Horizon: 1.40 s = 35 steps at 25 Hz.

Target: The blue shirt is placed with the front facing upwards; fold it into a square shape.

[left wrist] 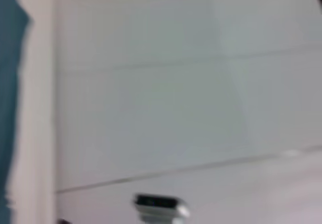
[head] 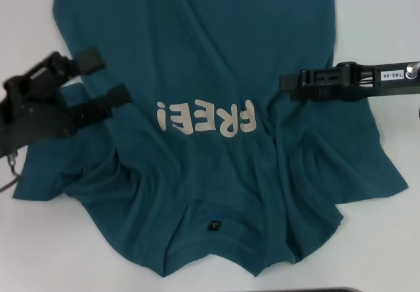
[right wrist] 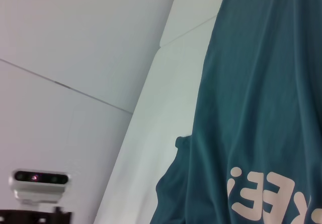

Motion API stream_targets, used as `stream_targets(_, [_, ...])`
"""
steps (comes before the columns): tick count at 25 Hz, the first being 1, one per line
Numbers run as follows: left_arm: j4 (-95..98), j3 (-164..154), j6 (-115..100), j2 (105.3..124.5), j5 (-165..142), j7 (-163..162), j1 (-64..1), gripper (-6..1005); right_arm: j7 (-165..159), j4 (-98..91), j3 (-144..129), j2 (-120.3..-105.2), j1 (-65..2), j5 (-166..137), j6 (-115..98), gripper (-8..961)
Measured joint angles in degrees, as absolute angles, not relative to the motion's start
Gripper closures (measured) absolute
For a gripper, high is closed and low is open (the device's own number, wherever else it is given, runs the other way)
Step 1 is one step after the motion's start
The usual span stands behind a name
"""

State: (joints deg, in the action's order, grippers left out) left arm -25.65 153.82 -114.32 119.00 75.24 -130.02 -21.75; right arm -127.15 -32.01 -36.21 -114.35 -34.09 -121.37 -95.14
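The blue shirt (head: 197, 49) lies spread on the white table (head: 380, 16), front up, with its collar and small dark neck label (head: 214, 226) at the near edge. The cream "FREE!" lettering (head: 207, 117) reads upside down in the head view. The cloth is wrinkled around the collar and both sleeves. My left gripper (head: 105, 79) is open over the shirt's left side by the sleeve, with nothing between its fingers. My right gripper (head: 292, 85) reaches in over the shirt's right side at chest height. The shirt (right wrist: 261, 108) also shows in the right wrist view, and a strip of it (left wrist: 7, 83) shows in the left wrist view.
White tabletop (head: 26, 16) surrounds the shirt on both sides. A dark edge (head: 328, 290) shows at the near rim of the table. A small grey camera unit (right wrist: 37, 181) shows off to the side in the right wrist view, and a similar unit (left wrist: 158, 204) in the left wrist view.
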Motion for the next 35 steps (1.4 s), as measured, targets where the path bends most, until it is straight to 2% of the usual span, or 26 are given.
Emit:
stream_targets(15, [-28.9, 145.0, -108.2, 117.59, 71.6, -133.1, -23.1, 50, -126.8, -32.5, -36.2, -114.33, -34.1, -121.4, -95.1, 147])
stream_targets(24, [-27.2, 155.7, -106.4, 118.08, 71.1, -128.4, -21.3, 49, -126.3, -32.2, -36.2, -114.46, -34.3, -121.4, -95.1, 147])
stream_targets(30, [-27.6, 154.7, -105.8, 116.2, 69.5, -128.0, -21.1, 49, -126.1, -32.4, -36.1, -114.43, -34.6, -121.4, -95.0, 147])
stream_targets(32, [-28.5, 154.7, -103.5, 114.21, 67.1, -128.3, -21.1, 50, -125.4, -32.4, -35.6, -114.36, -34.6, -121.4, -94.8, 147])
stream_targets(33, [-28.5, 154.7, -103.5, 114.21, 67.1, -128.3, -21.1, 50, -124.7, -32.3, -35.2, -114.31, -34.6, -121.4, -94.8, 147])
stream_targets(35, [-29.5, 154.6, -102.0, 112.73, 65.2, -128.7, -21.1, 50, -123.7, -32.2, -34.2, -114.27, -34.6, -121.4, -94.7, 147])
